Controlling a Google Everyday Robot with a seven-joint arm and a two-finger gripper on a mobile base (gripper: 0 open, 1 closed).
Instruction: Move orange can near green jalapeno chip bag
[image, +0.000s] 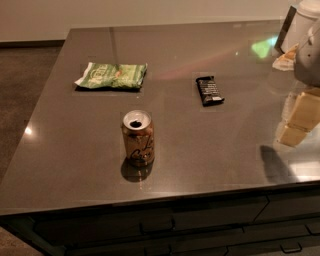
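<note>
The orange can (138, 138) stands upright near the front middle of the grey table, tan-orange with dark script and a silver top with a dark hole. The green jalapeno chip bag (112, 75) lies flat at the back left, well behind the can and a little to its left. My gripper (299, 122) hangs over the table's right edge, far to the right of the can and apart from it, holding nothing that I can see. Part of it is cut off by the frame edge.
A black candy bar (209, 90) lies right of centre, between the bag and my gripper. White parts of my arm show at the back right corner. The table's front edge (150, 197) runs just in front of the can, with drawers below.
</note>
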